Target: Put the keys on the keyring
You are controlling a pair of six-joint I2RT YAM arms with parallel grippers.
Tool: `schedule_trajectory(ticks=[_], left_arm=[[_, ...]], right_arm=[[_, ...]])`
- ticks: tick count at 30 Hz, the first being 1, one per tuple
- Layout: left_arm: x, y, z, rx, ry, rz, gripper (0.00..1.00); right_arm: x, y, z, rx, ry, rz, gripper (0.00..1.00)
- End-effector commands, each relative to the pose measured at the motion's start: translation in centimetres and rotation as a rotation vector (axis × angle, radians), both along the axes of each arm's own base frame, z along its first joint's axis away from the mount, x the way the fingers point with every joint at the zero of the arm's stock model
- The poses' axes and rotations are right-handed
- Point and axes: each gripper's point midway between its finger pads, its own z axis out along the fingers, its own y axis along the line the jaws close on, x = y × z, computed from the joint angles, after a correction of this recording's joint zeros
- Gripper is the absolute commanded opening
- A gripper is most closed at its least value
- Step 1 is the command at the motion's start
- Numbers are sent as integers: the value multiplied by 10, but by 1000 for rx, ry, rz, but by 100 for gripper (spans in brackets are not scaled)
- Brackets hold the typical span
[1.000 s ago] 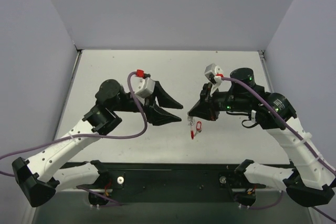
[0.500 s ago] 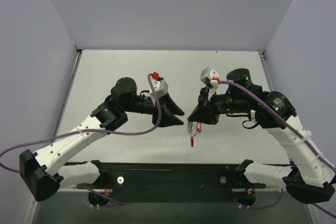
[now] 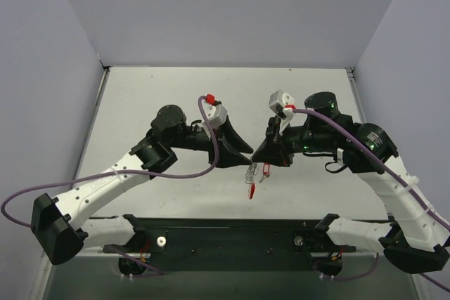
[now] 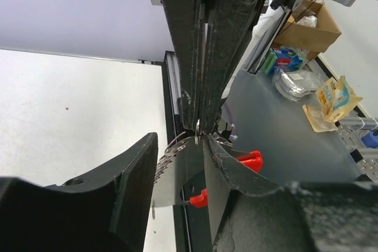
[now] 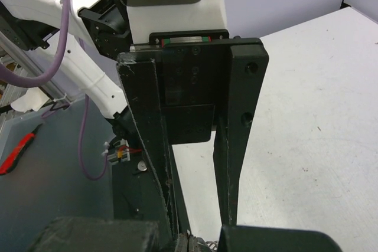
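From above, the right gripper (image 3: 257, 160) holds the keyring (image 3: 251, 172) off the tabletop (image 3: 176, 96), fingers pinched closed on it, probably presenting it to the left gripper (image 3: 247, 157); the red piece at the end of the silver coil dangles lowest. Left wrist: the left fingers (image 4: 124, 181) stand apart, straddling the silver coil. A cardboard box (image 4: 307, 28) beyond shows no readable contents. Right wrist: silver glints in the pinch.

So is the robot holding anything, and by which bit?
Yes: the right gripper pinches the keyring by its top, the rest dangling below. The left gripper is open.
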Motion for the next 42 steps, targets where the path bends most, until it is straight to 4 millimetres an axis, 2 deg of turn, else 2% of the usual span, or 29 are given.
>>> schedule_trajectory(ticks=[1, 3, 9, 13, 19, 20, 23, 24, 29, 31, 33, 34, 35, 36, 37, 38, 39, 41, 42], left_arm=[[-3, -6, 19, -52, -49, -29, 43], [-3, -7, 20, -56, -52, -34, 42], [-6, -9, 20, -58, -48, -50, 28], [-11, -9, 27, -91, -58, -68, 31], [-15, -9, 33, -111, -66, -83, 29], [-16, -9, 32, -112, -62, -84, 27], [-17, -9, 35, -124, -64, -89, 4], [-18, -9, 35, -127, -66, -94, 0], [-18, -10, 33, -129, -59, -93, 0], [-13, -10, 30, -130, -54, -60, 0], [-7, -9, 32, -139, -59, -6, 0], [-2, -8, 29, -138, -55, 25, 0], [2, -8, 28, -143, -58, 59, 0], [11, -6, 33, -161, -57, 125, 0], [15, -4, 29, -160, -48, 156, 0], [18, -3, 29, -168, -42, 179, 0], [24, 0, 36, -197, -44, 229, 0], [30, 3, 27, -199, -23, 275, 0], [36, 9, 34, -240, -30, 324, 0]], right_arm=[[-3, 3, 15, 58, -46, 21, 0], [-2, 3, 15, 58, -48, 18, 0], [-1, 3, 15, 63, -54, 13, 0], [-1, 4, 12, 58, -47, 11, 0], [0, 4, 13, 61, -53, 10, 0], [-1, 4, 12, 60, -51, 11, 0], [-1, 5, 11, 60, -49, 14, 0], [0, 5, 11, 59, -46, 13, 0], [4, 5, 13, 60, -60, -6, 0], [13, 2, 16, 61, -79, -71, 14], [18, -1, 30, 113, -132, -112, 39], [21, -2, 27, 125, -129, -145, 53], [26, -6, 41, 176, -186, -185, 73], [28, -9, 46, 201, -210, -210, 81], [32, -10, 43, 207, -224, -227, 87], [34, -13, 56, 261, -244, -265, 94], [35, -14, 58, 274, -252, -278, 96], [39, -18, 61, 292, -267, -313, 98], [45, -21, 61, 290, -275, -356, 98]])
